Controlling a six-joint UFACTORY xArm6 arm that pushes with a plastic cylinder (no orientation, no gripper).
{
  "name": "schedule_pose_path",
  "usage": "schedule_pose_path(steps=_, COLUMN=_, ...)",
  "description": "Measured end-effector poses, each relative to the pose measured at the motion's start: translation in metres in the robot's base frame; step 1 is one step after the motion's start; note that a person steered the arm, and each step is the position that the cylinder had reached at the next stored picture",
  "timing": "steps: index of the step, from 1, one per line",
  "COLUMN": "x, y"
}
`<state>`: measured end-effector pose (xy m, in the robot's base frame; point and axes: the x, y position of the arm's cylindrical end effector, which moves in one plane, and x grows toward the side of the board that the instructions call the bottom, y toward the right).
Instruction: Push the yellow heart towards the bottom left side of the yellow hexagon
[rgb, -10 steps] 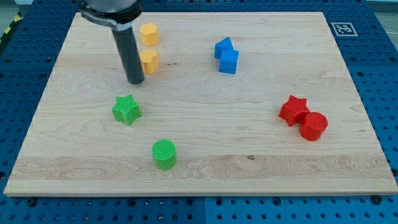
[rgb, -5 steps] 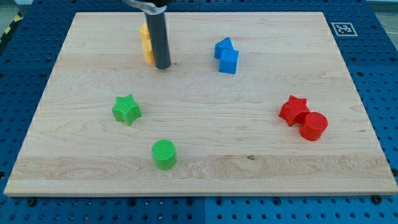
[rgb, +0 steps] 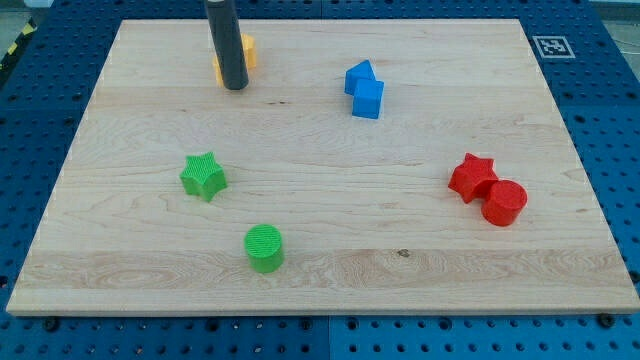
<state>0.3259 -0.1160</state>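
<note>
My tip (rgb: 235, 87) rests on the board near the view's top left. The rod stands in front of both yellow blocks and hides most of them. A yellow piece, probably the hexagon (rgb: 250, 50), shows just right of the rod. A thin yellow-orange sliver, probably the heart (rgb: 216, 72), shows at the rod's left edge, lower than the hexagon and left of it. The tip is just below and right of that sliver. I cannot tell whether the two yellow blocks touch.
Two blue blocks (rgb: 364, 90) sit together right of the tip. A green star (rgb: 203, 176) and a green cylinder (rgb: 264, 248) lie lower left. A red star (rgb: 471, 176) and a red cylinder (rgb: 503, 202) touch at the right. The wooden board (rgb: 320, 290) lies on a blue pegboard.
My tip went from the heart's left to its lower right, then up and left. The heart has shifted up towards the hexagon. The other blocks have not moved.
</note>
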Motion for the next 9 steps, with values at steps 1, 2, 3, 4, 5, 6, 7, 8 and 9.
schedule_pose_path(steps=1, x=0.0, y=0.0)
schedule_pose_path(steps=2, x=0.015, y=0.0)
schedule_pose_path(steps=3, x=0.019, y=0.001)
schedule_pose_path(steps=4, x=0.037, y=0.011)
schedule_pose_path(steps=5, x=0.057, y=0.024)
schedule_pose_path(steps=6, x=0.076, y=0.043)
schedule_pose_path(steps=7, x=0.083, y=0.053)
schedule_pose_path(steps=8, x=0.091, y=0.053)
schedule_pose_path(steps=9, x=0.095, y=0.053)
